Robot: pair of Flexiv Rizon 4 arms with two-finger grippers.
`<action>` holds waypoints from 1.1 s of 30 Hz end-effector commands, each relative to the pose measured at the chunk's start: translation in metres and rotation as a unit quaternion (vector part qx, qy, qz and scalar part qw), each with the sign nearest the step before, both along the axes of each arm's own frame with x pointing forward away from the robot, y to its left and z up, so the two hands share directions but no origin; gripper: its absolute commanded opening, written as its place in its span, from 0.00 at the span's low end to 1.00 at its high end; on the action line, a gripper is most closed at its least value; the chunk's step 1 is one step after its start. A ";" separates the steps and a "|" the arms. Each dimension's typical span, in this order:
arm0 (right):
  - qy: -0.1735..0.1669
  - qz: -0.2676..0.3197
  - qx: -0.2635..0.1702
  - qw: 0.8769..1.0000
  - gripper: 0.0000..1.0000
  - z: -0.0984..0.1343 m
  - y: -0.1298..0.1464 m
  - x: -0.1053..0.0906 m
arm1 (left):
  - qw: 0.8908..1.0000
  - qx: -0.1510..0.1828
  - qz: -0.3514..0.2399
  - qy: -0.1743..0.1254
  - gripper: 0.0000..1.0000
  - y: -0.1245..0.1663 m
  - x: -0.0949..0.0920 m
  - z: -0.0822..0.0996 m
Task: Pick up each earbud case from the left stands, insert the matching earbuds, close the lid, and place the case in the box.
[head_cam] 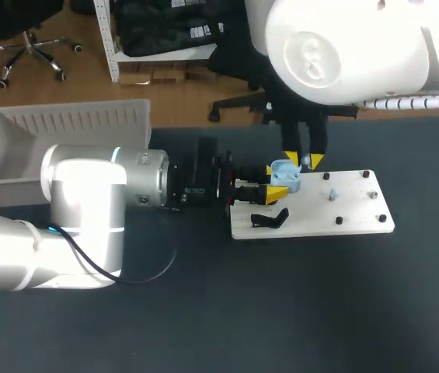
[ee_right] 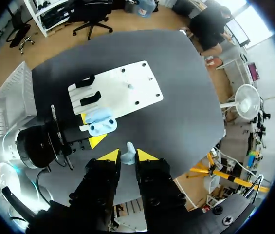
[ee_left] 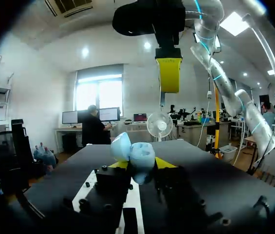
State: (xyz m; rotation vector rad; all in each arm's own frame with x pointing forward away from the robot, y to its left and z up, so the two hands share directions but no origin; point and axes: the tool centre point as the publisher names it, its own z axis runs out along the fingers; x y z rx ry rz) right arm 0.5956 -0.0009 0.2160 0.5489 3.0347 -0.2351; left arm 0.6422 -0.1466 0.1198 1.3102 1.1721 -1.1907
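Earbud case (head_cam: 285,178) gripped by left tool (head_cam: 276,181) at board (head_cam: 343,221) edge; right tool (ee_right: 127,155) pinches earbud (ee_right: 129,150).

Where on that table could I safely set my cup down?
The wide bare table on the robot's side of the white board, and the strip right of it. Crowded: the board's left end, where the left hand holds the blue case and the right hand an earbud.

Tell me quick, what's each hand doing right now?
Left hand: closed on the blue earbud case.
Right hand: closed on an earbud.
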 end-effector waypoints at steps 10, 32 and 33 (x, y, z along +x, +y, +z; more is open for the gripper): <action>-0.007 -0.004 0.006 1.000 0.00 0.000 -0.002 -0.001 | 1.000 -0.002 0.002 -0.002 0.00 0.000 -0.001 -0.001; -0.019 -0.242 0.061 0.968 0.00 0.008 0.002 0.020 | 1.000 -0.002 0.002 -0.002 0.00 0.000 -0.001 -0.001; -0.019 -0.242 0.061 0.968 0.00 0.008 0.002 0.020 | 1.000 -0.002 0.002 -0.002 0.00 0.000 -0.001 -0.001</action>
